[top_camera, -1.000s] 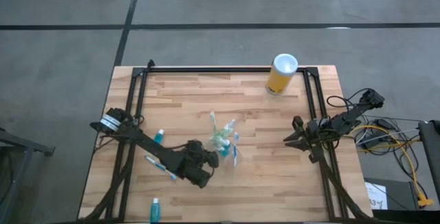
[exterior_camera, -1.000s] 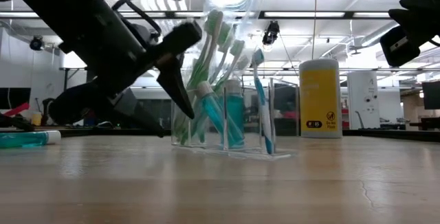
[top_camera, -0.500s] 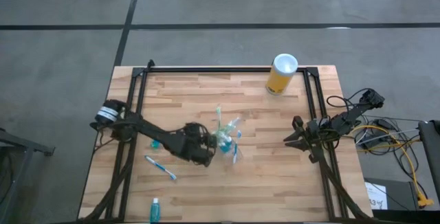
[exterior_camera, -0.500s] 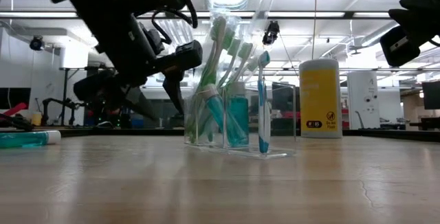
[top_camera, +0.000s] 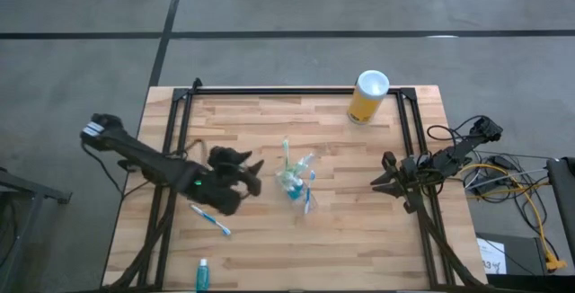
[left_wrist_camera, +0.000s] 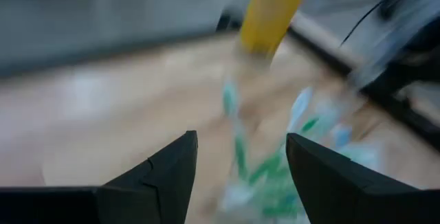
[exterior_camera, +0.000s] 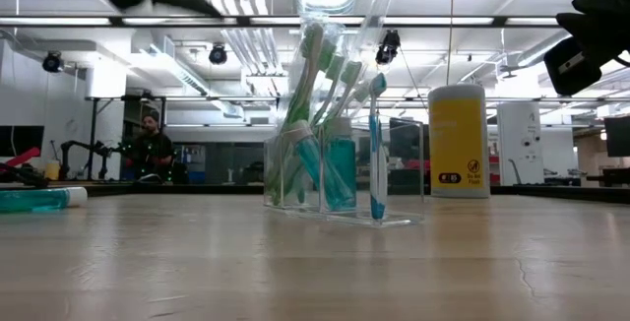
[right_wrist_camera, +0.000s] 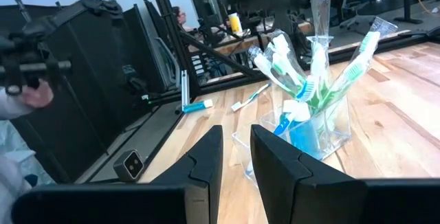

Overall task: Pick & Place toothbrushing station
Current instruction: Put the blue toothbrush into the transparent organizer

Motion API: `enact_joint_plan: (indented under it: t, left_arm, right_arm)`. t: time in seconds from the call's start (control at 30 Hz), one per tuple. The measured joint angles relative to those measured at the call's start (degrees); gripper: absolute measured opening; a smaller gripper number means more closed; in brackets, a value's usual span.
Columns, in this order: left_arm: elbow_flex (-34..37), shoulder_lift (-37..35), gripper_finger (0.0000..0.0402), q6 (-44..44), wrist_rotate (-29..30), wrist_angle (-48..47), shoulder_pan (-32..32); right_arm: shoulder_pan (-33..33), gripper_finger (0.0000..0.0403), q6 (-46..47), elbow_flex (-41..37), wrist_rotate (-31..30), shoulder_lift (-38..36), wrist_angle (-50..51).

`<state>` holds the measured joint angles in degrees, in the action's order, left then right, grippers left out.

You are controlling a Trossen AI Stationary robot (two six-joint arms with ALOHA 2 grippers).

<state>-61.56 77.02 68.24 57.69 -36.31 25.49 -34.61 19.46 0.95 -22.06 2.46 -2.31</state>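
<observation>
Small clear plastic cup (top_camera: 295,183) of toothbrushes and teal tubes: stood mid-table, just beyond left gripper (top_camera: 256,169), jaws spread, nothing held. Right gripper (top_camera: 379,180): parked well apart by the table's right edge, jaws slightly parted, nothing held.

The surface (top_camera: 341,230) is pale, matt jointed wood, the cup (exterior_camera: 340,178) clear glossy plastic holding smooth plastic toothbrushes (exterior_camera: 377,144), and the yellow cylinder (exterior_camera: 459,142) looks smooth and satiny.
</observation>
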Motion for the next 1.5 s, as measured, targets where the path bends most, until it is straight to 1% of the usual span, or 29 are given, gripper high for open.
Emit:
enact_joint_plan:
  t: [0.1, 0.17, 0.23, 0.27, 0.33, 0.47, 0.53, 0.97, 1.5]
  left_arm:
    - [0.00, -4.69, 0.0227, -10.35, 9.12, 3.44, 3.58]
    - [-0.02, -6.93, 0.0227, -15.08, 14.90, 5.37, 5.45]
    - [-0.02, -8.47, 0.0227, -18.09, 18.99, 6.52, 6.51]
    - [-0.02, -8.97, 0.0227, -19.28, 19.76, 6.58, 6.76]
    - [-0.02, -9.60, 0.0227, -21.33, 18.94, 6.77, 6.78]
    - [-0.02, -9.29, 0.0227, -25.65, 12.40, 6.85, 6.51]
    - [-0.02, -8.59, 0.0227, -28.41, 10.37, 6.80, 6.50]
    - [-0.02, -8.50, 0.0227, -35.19, 10.78, 6.78, 6.45]
    - [-0.02, -9.21, 0.0227, -36.24, 11.30, 6.78, 6.08]
  right_arm:
    - [0.00, 0.0075, 0.00, 0.00, 0.00, 0.00, 0.00]
    - [0.00, 0.0075, 0.00, 0.00, 0.00, 0.00, 0.00]
    - [0.00, 0.0075, 0.00, 0.00, 0.00, 0.00, 0.00]
    - [0.00, 0.0075, 0.00, 0.00, 0.00, 0.00, 0.00]
    - [0.00, 0.0075, 0.00, 0.00, 0.00, 0.00, 0.00]
    - [0.00, 0.0075, 0.00, 0.00, 0.00, 0.00, 0.00]
    - [0.00, 0.0075, 0.00, 0.00, 0.00, 0.00, 0.00]
    - [0.00, 0.0075, 0.00, 0.00, 0.00, 0.00, 0.00]
    - [0.00, 0.0075, 0.00, 0.00, 0.00, 0.00, 0.00]
